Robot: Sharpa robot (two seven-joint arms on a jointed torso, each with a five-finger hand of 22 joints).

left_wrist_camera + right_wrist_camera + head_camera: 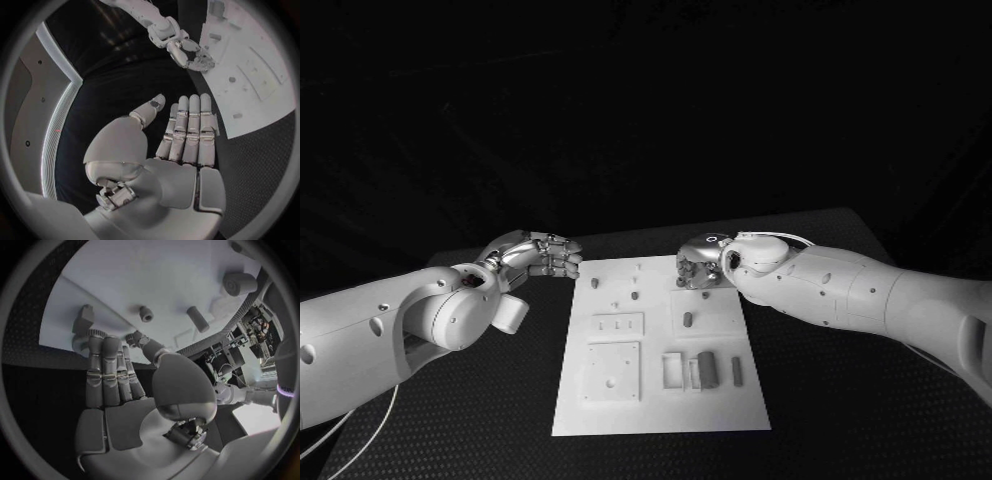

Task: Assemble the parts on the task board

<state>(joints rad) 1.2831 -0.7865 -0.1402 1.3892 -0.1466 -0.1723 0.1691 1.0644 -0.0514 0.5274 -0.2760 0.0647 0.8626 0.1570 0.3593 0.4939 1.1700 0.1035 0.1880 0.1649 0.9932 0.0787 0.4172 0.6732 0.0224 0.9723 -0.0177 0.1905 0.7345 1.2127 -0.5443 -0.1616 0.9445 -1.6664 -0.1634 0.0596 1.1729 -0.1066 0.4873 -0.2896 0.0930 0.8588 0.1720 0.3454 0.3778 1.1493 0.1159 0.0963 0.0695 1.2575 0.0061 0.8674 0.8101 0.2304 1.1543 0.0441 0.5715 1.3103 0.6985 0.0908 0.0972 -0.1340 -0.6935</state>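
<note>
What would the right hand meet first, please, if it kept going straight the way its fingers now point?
Most likely the task board: the right hand points its open, empty fingers at its white surface, near a small grey part. How far above the board it is cannot be judged.

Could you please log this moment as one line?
left hand: open, beside task board | right hand: open, over board's far edge | parts: on board

- The left hand (pixel 181 135) is empty, its fingers straight and side by side, the thumb set apart.
- The white task board (pixel 262 95) lies beyond the fingertips.
- The right hand (pixel 190 52) hovers at the board's edge, fingers curled.
</note>
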